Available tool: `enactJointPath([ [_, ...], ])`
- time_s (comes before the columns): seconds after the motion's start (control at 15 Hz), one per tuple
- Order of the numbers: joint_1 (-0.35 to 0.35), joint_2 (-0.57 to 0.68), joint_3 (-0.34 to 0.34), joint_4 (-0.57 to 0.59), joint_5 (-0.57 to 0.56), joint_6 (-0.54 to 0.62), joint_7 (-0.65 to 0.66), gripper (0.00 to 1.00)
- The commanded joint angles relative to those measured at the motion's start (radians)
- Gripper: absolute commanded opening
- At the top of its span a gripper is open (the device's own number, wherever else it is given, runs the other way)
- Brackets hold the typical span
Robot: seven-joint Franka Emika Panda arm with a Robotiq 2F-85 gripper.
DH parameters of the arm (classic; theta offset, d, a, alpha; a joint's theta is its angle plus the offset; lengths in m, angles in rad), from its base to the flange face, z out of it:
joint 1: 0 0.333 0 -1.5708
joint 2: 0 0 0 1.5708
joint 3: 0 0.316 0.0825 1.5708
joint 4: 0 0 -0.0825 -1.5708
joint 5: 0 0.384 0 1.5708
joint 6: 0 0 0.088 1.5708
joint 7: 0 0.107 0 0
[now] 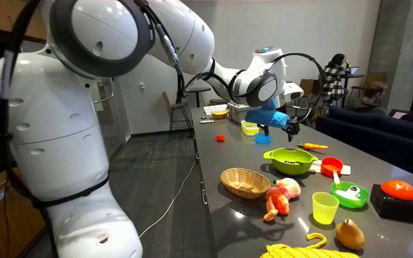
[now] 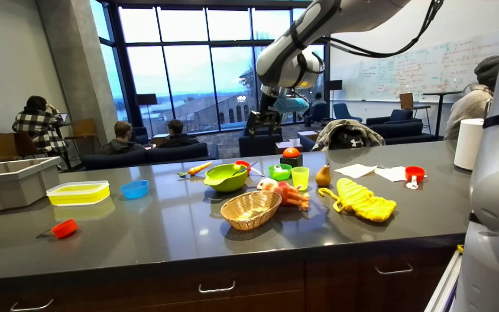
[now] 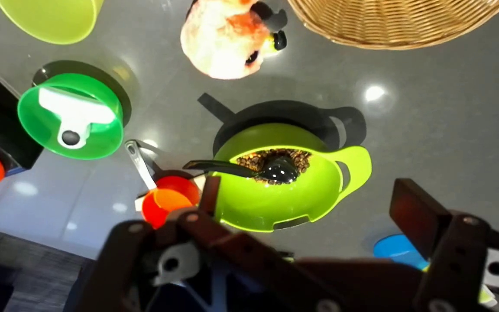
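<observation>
The wrist view's top edge crops the wicker basket (image 3: 394,24); the claw (image 3: 308,193) partly covers the red cup (image 3: 169,197)

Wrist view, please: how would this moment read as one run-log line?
end effector: open, holding nothing, above counter | lime-green bowl: black spoon in it | red measuring cup: beside that bowl

Bright windows (image 2: 189,73); glare spots, shadows on countertop (image 3: 440,121); wrist view: end effector (image 3: 308,193) blurred.

Jaws above counter (image 2: 167,232) with lime-green bowl (image 2: 223,179)
</observation>
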State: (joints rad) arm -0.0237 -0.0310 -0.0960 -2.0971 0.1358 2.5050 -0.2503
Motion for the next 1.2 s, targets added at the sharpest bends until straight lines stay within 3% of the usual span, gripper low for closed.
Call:
enactJointPath([
  [0.0,-0.013,0.115,0.014,0.114,-0.005,0.029,-0.047,1.00],
  [1.13,-0.080,0.332,0.055,0.352,-0.035,-0.008,-0.090,1.00],
])
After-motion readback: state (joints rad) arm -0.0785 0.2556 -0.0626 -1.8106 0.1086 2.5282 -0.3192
